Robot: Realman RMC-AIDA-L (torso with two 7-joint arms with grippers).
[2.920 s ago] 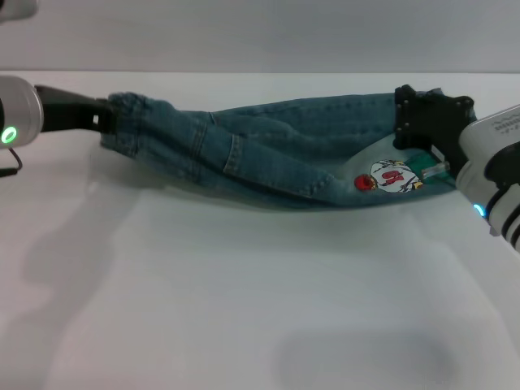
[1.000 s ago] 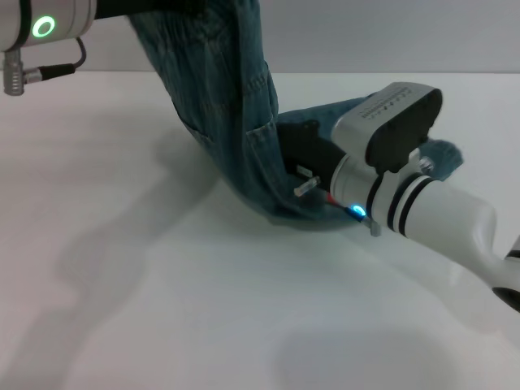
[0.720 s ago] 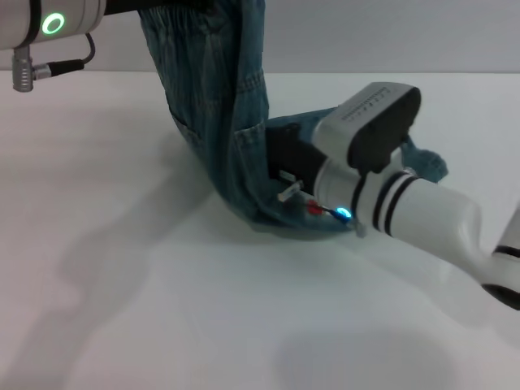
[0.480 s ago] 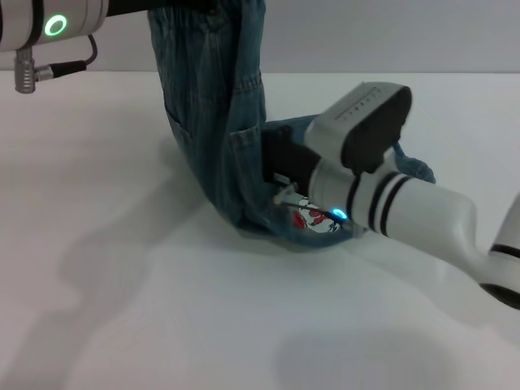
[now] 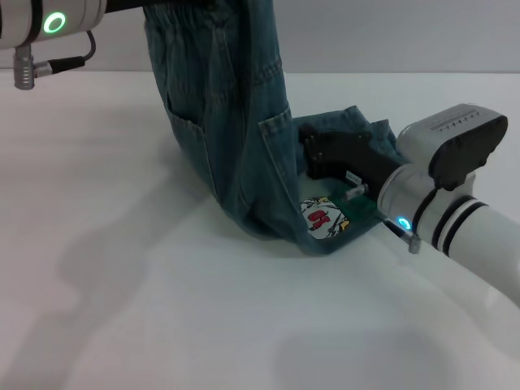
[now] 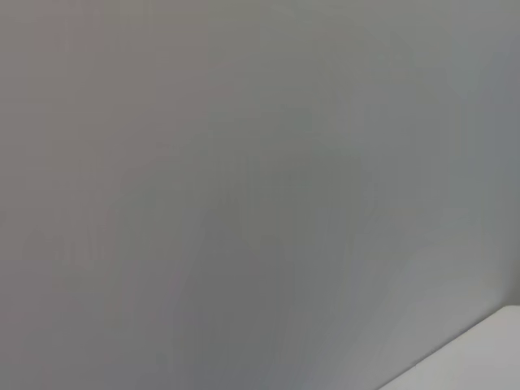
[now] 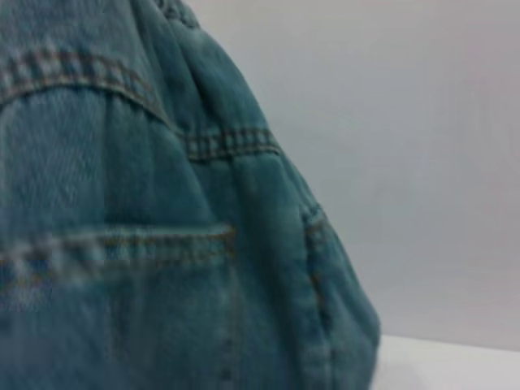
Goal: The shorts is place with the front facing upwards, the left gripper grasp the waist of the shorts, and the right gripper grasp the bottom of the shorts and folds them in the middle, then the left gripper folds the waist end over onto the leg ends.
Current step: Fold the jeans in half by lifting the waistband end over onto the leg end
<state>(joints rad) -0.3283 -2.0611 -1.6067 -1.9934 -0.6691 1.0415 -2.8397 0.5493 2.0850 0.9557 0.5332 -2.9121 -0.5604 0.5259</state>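
Two arms are working on the shorts [image 5: 236,138], which are hanging in a tall drape over the middle of the white worktop [image 5: 162,325], nearer its far edge. The left arm [image 5: 49,24] with the green ring is reaching in high above the far left corner, and the waist [image 5: 191,6] is hanging up at its end, so that arm is evidently carrying it; the left gripper itself is running out of view, so I cannot tell how its fingers are set. Holding the waist aloft is letting the denim fall straight, ready to be swung across, I judge.

Down on the worktop, the folded lower part is lying just right of centre, cartoon patch [image 5: 322,218] facing up at the near edge of the pile. The right gripper [image 5: 321,154] is lying low against the leg ends [image 5: 357,130], its black body held above the cloth, probably to steady that end while the waist travels. Its fingers are buried in denim, so whether they are clamped or spread I cannot tell.

The right wrist view is showing the hanging denim with its pockets close up, with wall and a bit of worktop beside it; the left wrist view is showing blank wall and a sliver of worktop.

Likely step: waist end going over onto the leg ends, not yet laid down.
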